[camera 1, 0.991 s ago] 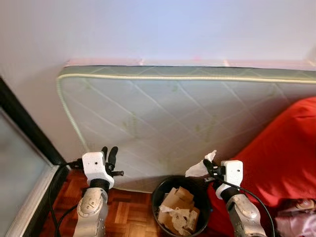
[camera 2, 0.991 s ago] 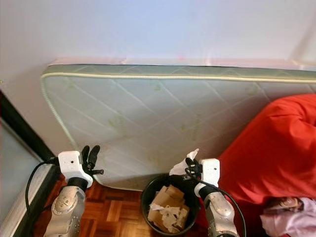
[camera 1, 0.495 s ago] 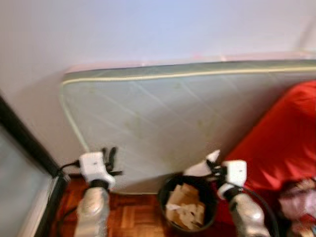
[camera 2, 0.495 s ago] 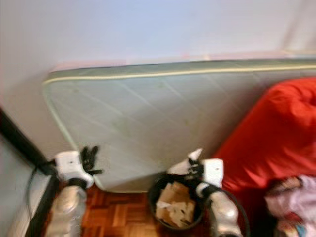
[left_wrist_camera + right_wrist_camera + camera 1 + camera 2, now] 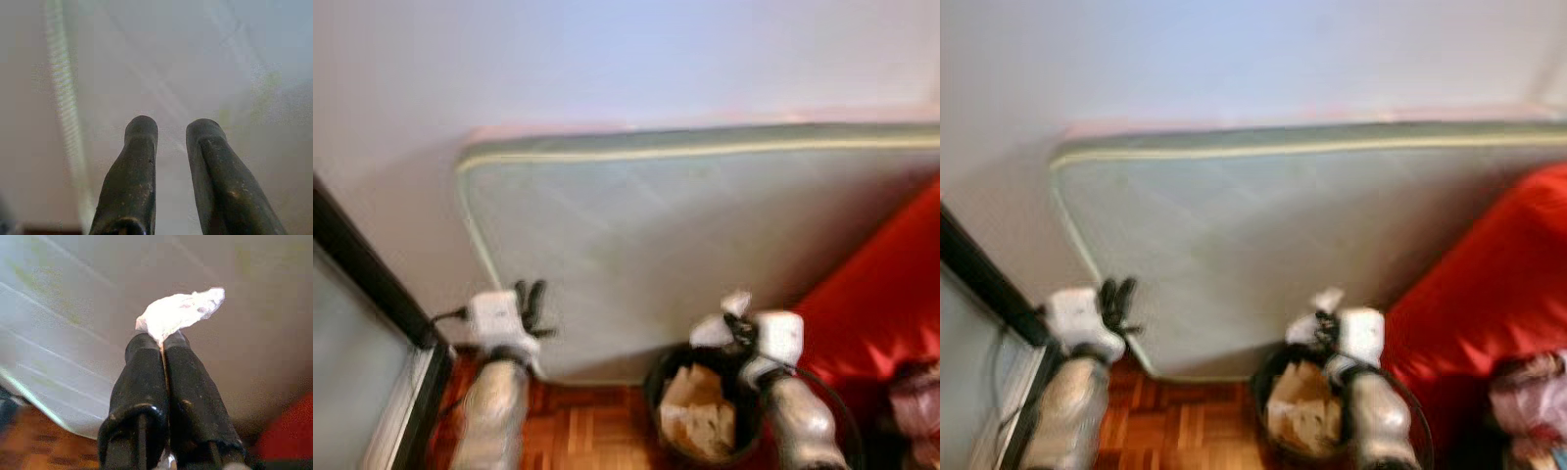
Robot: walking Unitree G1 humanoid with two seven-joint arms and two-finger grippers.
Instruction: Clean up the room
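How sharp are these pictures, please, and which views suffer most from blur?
Both eye views are smeared by motion: the mattress quilting is washed out and the bin contents are soft. The right wrist view is sharper, showing the right end effector shut on a white tissue. In the left wrist view the left end effector is fairly clear, its background hazy.

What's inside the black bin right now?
The bin holds crumpled brown cardboard and paper scraps. Whatever lies beneath them is covered. The right gripper holds a white tissue above its rim.
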